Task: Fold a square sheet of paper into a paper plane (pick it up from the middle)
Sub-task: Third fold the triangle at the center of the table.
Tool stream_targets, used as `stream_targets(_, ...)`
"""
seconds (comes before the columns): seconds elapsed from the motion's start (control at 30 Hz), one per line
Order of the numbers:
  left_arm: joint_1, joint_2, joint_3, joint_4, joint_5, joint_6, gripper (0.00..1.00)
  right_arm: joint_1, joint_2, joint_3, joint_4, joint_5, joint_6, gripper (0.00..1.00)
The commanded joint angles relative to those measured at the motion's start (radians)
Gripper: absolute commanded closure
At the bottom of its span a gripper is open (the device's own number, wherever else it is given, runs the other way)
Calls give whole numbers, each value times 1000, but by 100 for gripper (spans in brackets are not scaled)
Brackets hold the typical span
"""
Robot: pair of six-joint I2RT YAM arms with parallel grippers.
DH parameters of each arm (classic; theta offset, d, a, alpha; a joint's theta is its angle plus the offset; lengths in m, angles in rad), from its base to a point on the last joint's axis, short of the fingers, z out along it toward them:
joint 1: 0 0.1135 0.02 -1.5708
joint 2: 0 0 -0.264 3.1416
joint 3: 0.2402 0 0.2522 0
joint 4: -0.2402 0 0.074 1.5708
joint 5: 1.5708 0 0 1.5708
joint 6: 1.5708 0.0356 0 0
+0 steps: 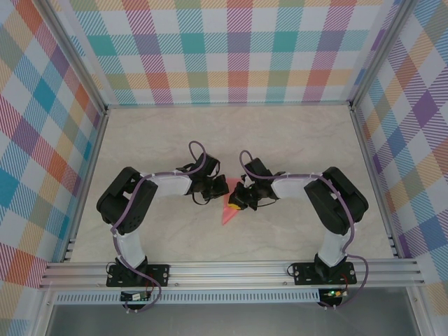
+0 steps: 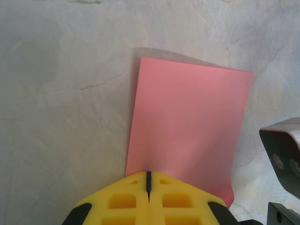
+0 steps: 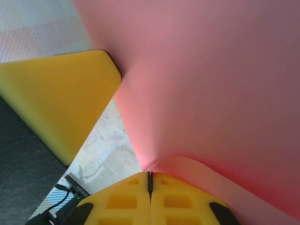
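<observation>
The square sheet of paper (image 1: 227, 211) is plain salmon-pink and hangs between my two grippers over the middle of the table. In the left wrist view the sheet of paper (image 2: 187, 126) stretches flat away from my left gripper (image 2: 148, 182), whose yellow fingers are shut on its near edge. My right gripper (image 3: 150, 182) is shut on another edge, where the sheet of paper (image 3: 211, 84) curls up into its fingers. From above, the left gripper (image 1: 220, 187) and right gripper (image 1: 236, 201) sit almost touching. No folded paper plane shape shows.
The left gripper's yellow finger (image 3: 56, 103) stands close on the left in the right wrist view. The right wrist camera housing (image 2: 283, 157) is near the sheet's right edge. Marbled tabletop (image 1: 231, 133) lies beyond, bounded by checkered walls (image 1: 231, 49) and a metal rail (image 1: 231, 271) at the front.
</observation>
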Motion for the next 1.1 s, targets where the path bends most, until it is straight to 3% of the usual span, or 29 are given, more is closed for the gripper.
stream_targets(0.0,2,20,7,-47,12,17,100,8,19,24,5,-17,-28,98)
stream_targets(1.07,2,14,-1,-47,8,16,100,11,11,0,-46,33,-37,97)
